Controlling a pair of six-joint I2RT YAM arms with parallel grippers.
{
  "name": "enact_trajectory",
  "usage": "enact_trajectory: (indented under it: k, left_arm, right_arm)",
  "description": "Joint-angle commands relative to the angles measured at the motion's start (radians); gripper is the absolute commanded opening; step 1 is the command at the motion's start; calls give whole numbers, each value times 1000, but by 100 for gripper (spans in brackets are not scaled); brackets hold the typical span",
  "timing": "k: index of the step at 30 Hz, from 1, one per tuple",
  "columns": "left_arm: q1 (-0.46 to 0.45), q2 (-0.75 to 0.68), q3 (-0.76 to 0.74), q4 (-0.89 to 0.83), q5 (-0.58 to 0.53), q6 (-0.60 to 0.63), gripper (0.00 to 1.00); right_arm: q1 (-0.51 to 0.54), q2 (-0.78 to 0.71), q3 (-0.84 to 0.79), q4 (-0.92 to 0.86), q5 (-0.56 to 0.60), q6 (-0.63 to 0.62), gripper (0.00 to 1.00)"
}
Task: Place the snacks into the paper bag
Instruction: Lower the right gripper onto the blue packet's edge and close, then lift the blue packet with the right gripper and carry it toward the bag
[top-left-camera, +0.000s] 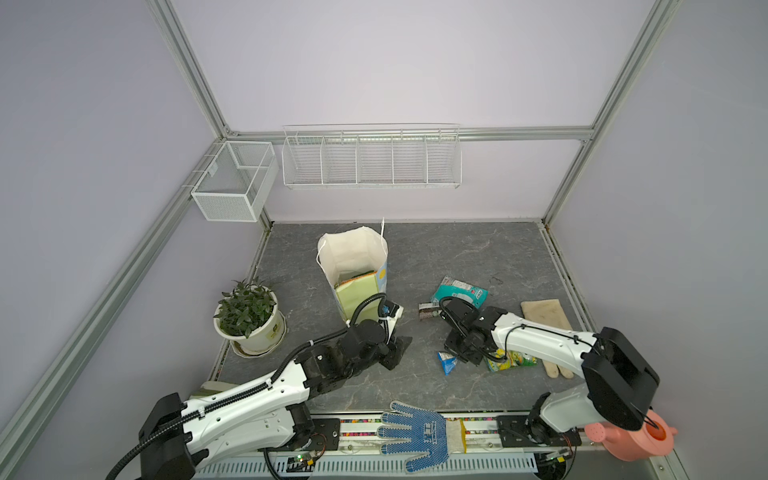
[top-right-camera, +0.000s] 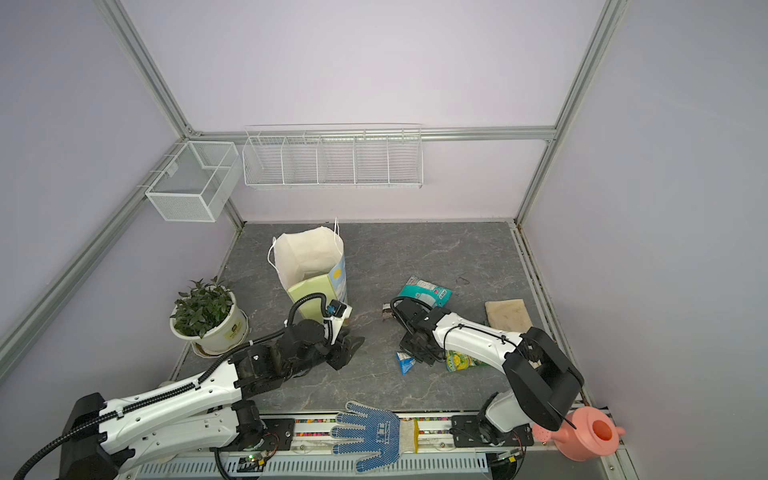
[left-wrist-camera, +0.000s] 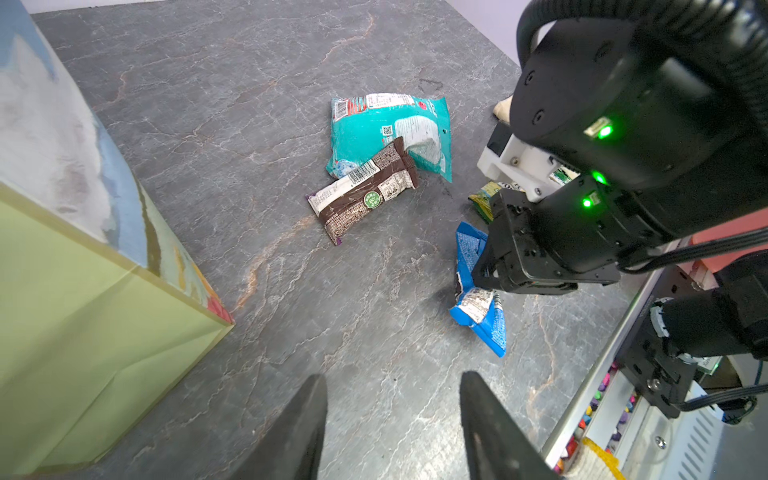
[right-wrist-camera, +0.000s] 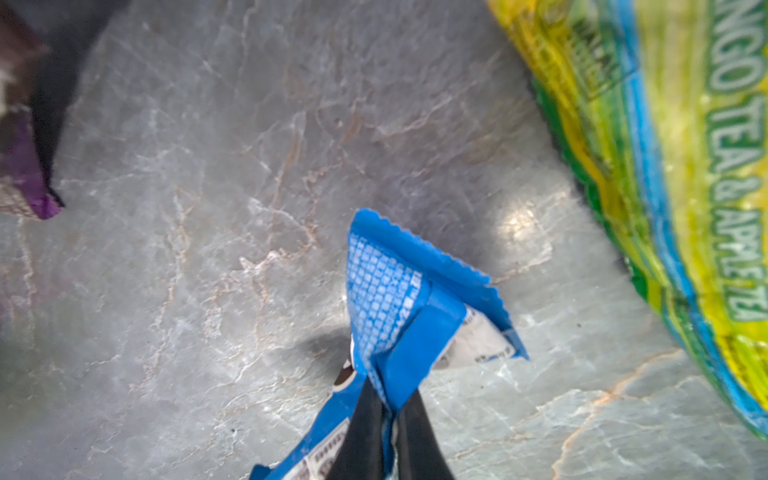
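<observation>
The paper bag (top-left-camera: 353, 266) (left-wrist-camera: 83, 311) stands open at the back left, with packets showing inside it. On the table lie a teal packet (top-left-camera: 459, 291) (left-wrist-camera: 390, 129) and a dark brown bar (top-left-camera: 428, 311) (left-wrist-camera: 365, 191) overlapping its edge. A yellow-green packet (top-left-camera: 511, 359) (right-wrist-camera: 673, 166) lies under the right arm. My right gripper (right-wrist-camera: 388, 399) is shut on the crumpled end of the blue packet (top-left-camera: 447, 361) (right-wrist-camera: 399, 291), which rests on the table. My left gripper (left-wrist-camera: 392, 382) is open and holds nothing, well above the table beside the bag's front corner.
A potted plant (top-left-camera: 249, 316) stands left of the bag. A cream glove (top-left-camera: 544, 316) lies at the right, a blue dotted glove (top-left-camera: 415, 432) on the front rail, and a pink watering can (top-left-camera: 636, 436) at the front right. White wire baskets (top-left-camera: 370, 158) hang on the back wall.
</observation>
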Motion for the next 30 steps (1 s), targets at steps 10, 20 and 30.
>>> enact_trajectory:
  k: [10, 20, 30]
  left_arm:
    - [-4, -8, -16, 3, -13, -19, 52]
    - [-4, -8, -54, 33, -3, -50, 52]
    - [-24, 36, -82, 70, -3, -78, 52]
  right_arm:
    - [24, -31, 105, -132, 118, -64, 6]
    - [31, -114, 164, -186, 209, -171, 6]
    - [37, -211, 197, -171, 269, -290, 6]
